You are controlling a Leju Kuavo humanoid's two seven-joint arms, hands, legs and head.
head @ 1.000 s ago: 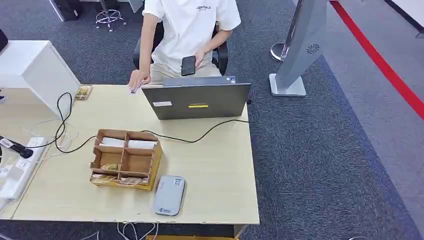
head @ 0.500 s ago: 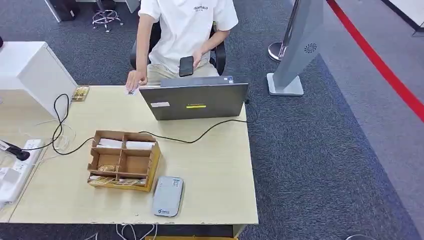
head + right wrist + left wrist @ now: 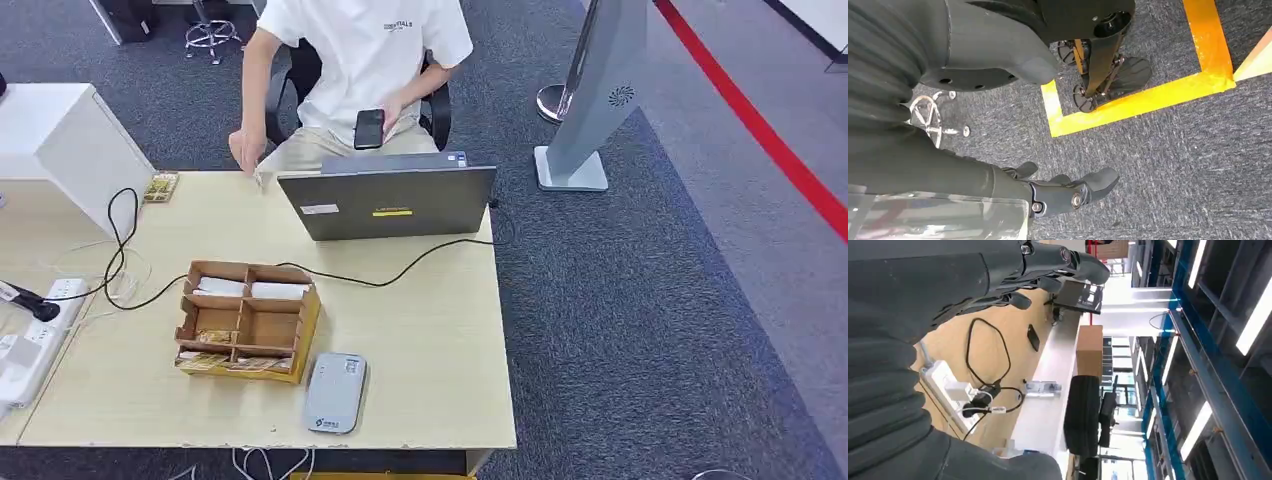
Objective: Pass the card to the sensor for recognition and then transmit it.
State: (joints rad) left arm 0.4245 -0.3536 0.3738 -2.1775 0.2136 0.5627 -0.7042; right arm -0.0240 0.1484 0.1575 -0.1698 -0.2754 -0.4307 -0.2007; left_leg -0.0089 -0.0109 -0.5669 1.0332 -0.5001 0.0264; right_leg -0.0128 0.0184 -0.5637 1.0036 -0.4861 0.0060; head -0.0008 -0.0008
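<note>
A: Where is the card [image 3: 259, 179]?

B: A small pale thing sits at the table's far edge, just under the person's hand [image 3: 245, 152] and beside the laptop [image 3: 388, 202]. It is too small to read, so I only take it for the card. The person's head is cut off at the frame's top, and the other hand holds a dark phone [image 3: 368, 129].

A: And the sensor?

B: The grey flat reader [image 3: 335, 391] lies at the near edge of the table [image 3: 430, 330], just beside the wooden compartment box [image 3: 246, 320]. Cards lie in the box's near compartments, but their faces are unclear.

A: The left hand [image 3: 1058, 265]?

B: In its wrist view the dark fingers [image 3: 1088, 267] stretch out, slightly apart, holding nothing, above the tabletop with a black cable [image 3: 990, 355] and a power strip [image 3: 945, 390] beyond.

A: The right hand [image 3: 1068, 192]?

B: It hangs over the grey carpet [image 3: 1168, 165] near yellow floor tape [image 3: 1143, 97], fingers [image 3: 1100, 181] loosely extended and empty. A translucent plate hides its lower part.
</note>
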